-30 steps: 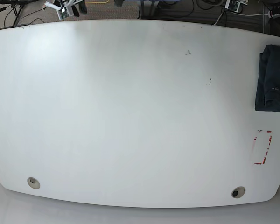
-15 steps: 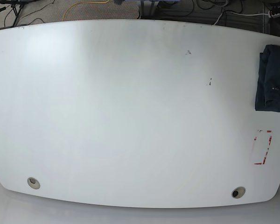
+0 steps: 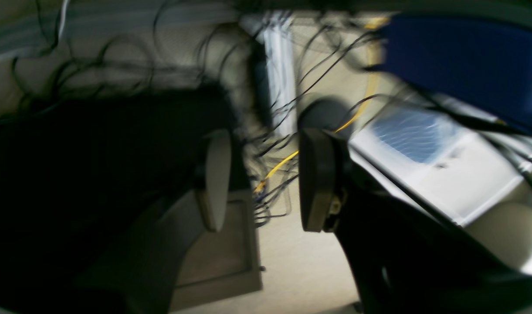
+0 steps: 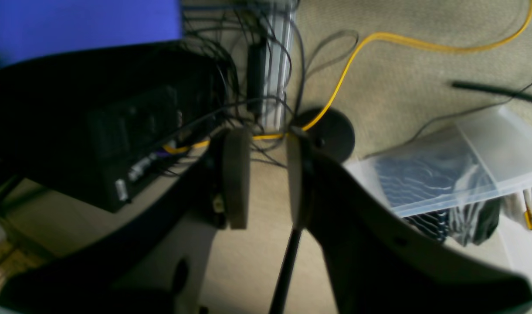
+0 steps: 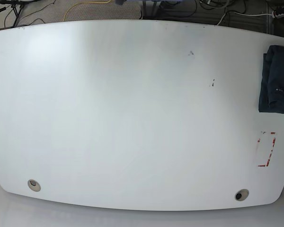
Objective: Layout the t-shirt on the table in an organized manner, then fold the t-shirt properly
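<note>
Gone from the top left edge of the base view is the white gripper tip seen a second ago; the table (image 5: pixel 132 118) looks otherwise unchanged. Toward its right edge the t-shirt (image 5: pixel 277 79) lies folded in a compact bundle, above the red-white tape rectangle (image 5: pixel 266 149). Both wrist views look down at carpet and cables: the right gripper (image 4: pixel 268 176) has its fingers slightly apart, holding nothing, and the left gripper (image 3: pixel 263 179) is likewise parted and empty.

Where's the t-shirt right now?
In the base view the t-shirt lies bunched at the table's far right edge, partly cut off by the frame, just above the red-white tape rectangle.
</note>
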`<state>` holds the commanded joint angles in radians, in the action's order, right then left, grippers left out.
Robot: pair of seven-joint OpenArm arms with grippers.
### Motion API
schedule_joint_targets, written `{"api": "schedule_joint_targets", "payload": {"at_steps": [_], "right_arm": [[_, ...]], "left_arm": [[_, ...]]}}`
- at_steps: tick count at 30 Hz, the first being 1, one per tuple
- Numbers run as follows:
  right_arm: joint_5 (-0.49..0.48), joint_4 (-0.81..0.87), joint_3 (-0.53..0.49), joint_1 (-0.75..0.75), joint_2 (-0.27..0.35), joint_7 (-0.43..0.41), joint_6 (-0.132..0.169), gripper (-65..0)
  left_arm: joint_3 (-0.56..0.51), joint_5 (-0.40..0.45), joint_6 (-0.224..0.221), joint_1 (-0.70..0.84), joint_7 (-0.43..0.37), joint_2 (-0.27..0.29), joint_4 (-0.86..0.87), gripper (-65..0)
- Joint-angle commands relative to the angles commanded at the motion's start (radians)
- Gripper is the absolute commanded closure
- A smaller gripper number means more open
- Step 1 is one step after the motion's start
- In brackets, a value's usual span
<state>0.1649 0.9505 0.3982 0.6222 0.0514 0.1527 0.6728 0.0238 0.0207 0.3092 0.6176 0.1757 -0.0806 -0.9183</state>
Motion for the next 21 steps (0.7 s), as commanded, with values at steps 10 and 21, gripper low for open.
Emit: {"api": "schedule_joint_targets", "payload": {"at_steps": [10, 21], "right_arm": [[0.017, -0.227, 0.000, -0.189, 0.023, 0.000, -0.071, -14.3], [0.181, -0.425, 0.002, -0.308, 0.017, -0.094, -0.213, -14.4]], "left_arm": [[-0.035, 0.011, -0.084, -0.301, 0.000, -0.005, 0.443, -23.7], [-0.037, 0.011, -0.153, -0.477, 0.000, -0.009, 0.661, -23.7]]}}
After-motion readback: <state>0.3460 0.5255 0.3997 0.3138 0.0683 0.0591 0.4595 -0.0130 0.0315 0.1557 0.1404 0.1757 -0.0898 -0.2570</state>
